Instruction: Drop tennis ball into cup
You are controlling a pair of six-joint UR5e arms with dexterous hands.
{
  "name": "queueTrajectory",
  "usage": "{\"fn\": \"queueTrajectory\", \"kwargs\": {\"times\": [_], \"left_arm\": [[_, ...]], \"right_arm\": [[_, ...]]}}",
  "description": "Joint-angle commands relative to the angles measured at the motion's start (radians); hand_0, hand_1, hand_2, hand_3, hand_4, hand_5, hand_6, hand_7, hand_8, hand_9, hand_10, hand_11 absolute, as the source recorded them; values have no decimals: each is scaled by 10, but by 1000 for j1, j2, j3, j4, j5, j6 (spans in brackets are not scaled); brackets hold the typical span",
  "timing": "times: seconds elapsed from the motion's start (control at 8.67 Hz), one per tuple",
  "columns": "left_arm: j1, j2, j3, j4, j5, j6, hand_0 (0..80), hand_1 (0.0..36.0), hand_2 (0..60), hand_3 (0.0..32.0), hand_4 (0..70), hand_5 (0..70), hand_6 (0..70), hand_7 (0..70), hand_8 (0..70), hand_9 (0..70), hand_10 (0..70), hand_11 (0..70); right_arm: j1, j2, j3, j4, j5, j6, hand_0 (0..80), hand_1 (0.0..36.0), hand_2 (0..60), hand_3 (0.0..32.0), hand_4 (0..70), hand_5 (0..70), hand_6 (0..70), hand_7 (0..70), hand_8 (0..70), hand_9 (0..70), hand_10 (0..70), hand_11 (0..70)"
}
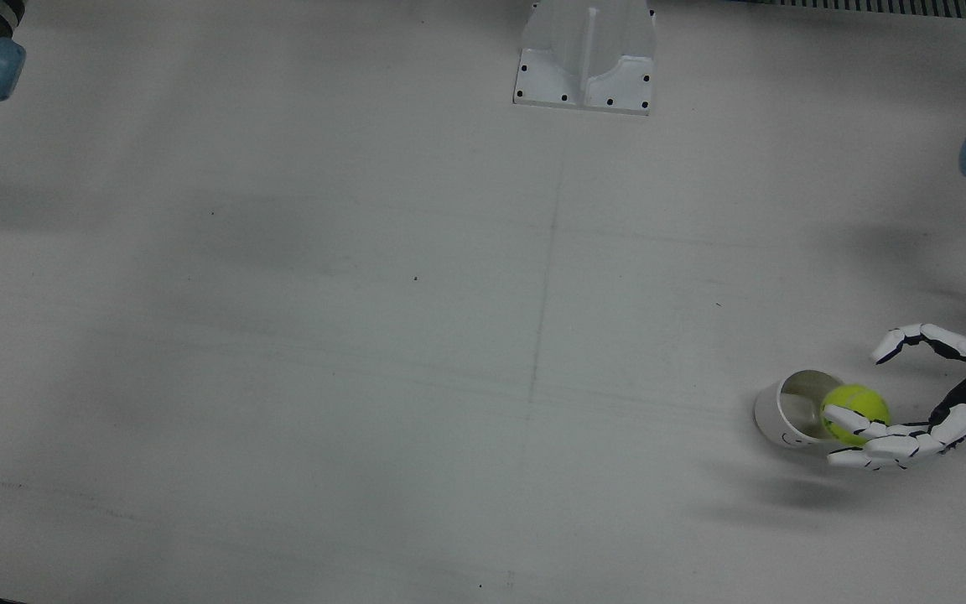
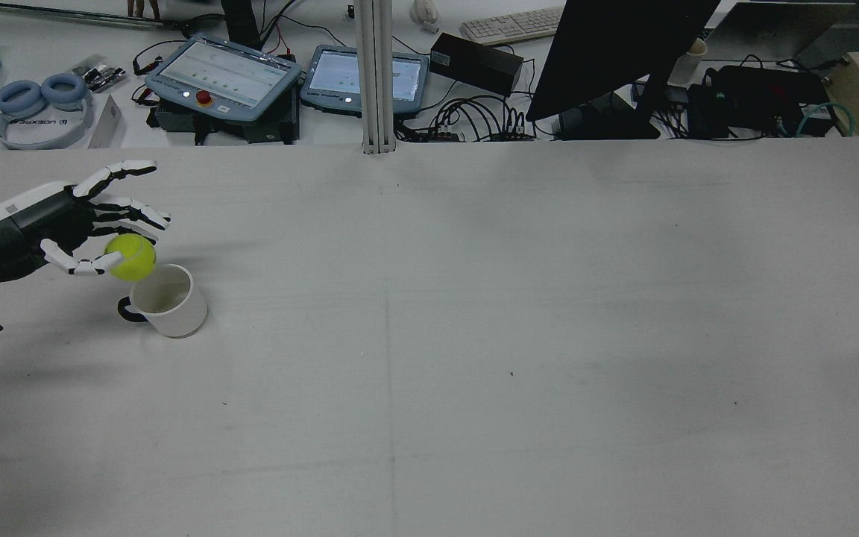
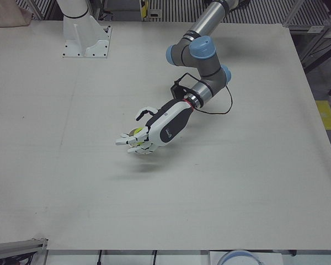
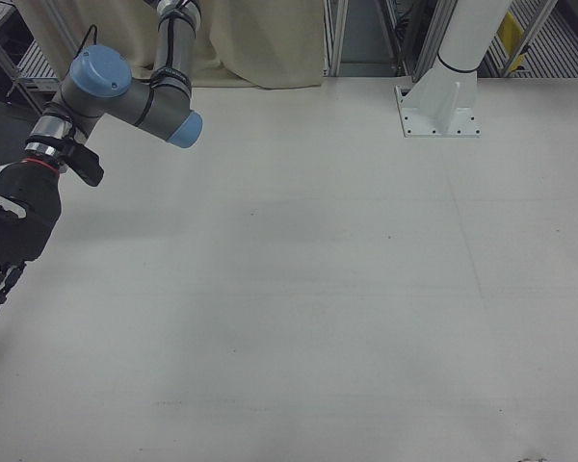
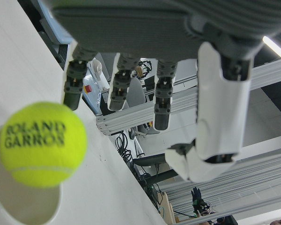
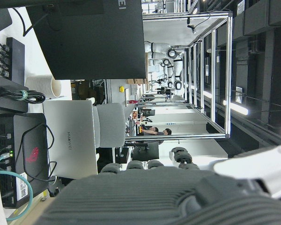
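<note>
The yellow tennis ball (image 1: 856,411) is at the mouth of the white cup (image 1: 785,415), which stands upright near the table's edge. In the rear view the ball (image 2: 131,256) sits at the far-left rim of the cup (image 2: 172,309), beside my left hand (image 2: 34,231). The hand's fingers are spread; the thumb tip and other fingertips are close to the ball. In the left hand view the ball (image 5: 42,143) is clear of the fingers (image 5: 161,103), over the cup (image 5: 23,206). My right hand (image 4: 10,226) hangs at the table's far side, fingers extended, empty.
A white pedestal base (image 1: 585,59) is bolted at the table's back middle. Beyond the far edge in the rear view are tablets (image 2: 224,78), a monitor (image 2: 616,52), headphones (image 2: 34,97) and cables.
</note>
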Motion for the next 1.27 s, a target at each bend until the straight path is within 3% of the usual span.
{"fn": "queueTrajectory", "kwargs": {"times": [0.0,0.12,0.23,0.35,0.46,0.58,0.69,0.81,1.15], "left_arm": [[0,0,1,0,0,0,671,358,481,320,0,215,355,227,262,125,167,271],[-1,0,1,0,1,-6,657,360,487,320,0,213,357,225,261,123,167,271],[-7,3,6,3,-2,-64,661,358,480,320,0,206,316,233,253,125,168,272],[-96,-2,15,70,-53,-163,671,354,509,320,0,245,506,196,292,120,167,272],[-216,-28,79,83,-90,-184,698,360,500,320,0,231,438,217,280,127,170,276],[-324,-90,174,84,-88,-184,773,360,504,320,0,223,366,245,272,139,180,292],[-380,-147,237,86,-82,-189,800,360,515,320,9,223,333,268,270,150,187,304],[-391,-161,257,89,-77,-192,800,360,541,320,37,252,447,262,296,154,191,312],[-411,-209,320,94,-75,-194,800,360,533,320,74,275,533,269,318,166,203,332]], "right_arm": [[0,0,0,0,0,0,0,0,0,0,0,0,0,0,0,0,0,0],[0,0,0,0,0,0,0,0,0,0,0,0,0,0,0,0,0,0],[0,0,0,0,0,0,0,0,0,0,0,0,0,0,0,0,0,0],[0,0,0,0,0,0,0,0,0,0,0,0,0,0,0,0,0,0],[0,0,0,0,0,0,0,0,0,0,0,0,0,0,0,0,0,0],[0,0,0,0,0,0,0,0,0,0,0,0,0,0,0,0,0,0],[0,0,0,0,0,0,0,0,0,0,0,0,0,0,0,0,0,0],[0,0,1,0,0,0,0,0,0,0,0,0,0,0,0,0,0,0],[0,0,1,0,0,0,0,0,0,0,0,0,0,0,0,0,0,0]]}}
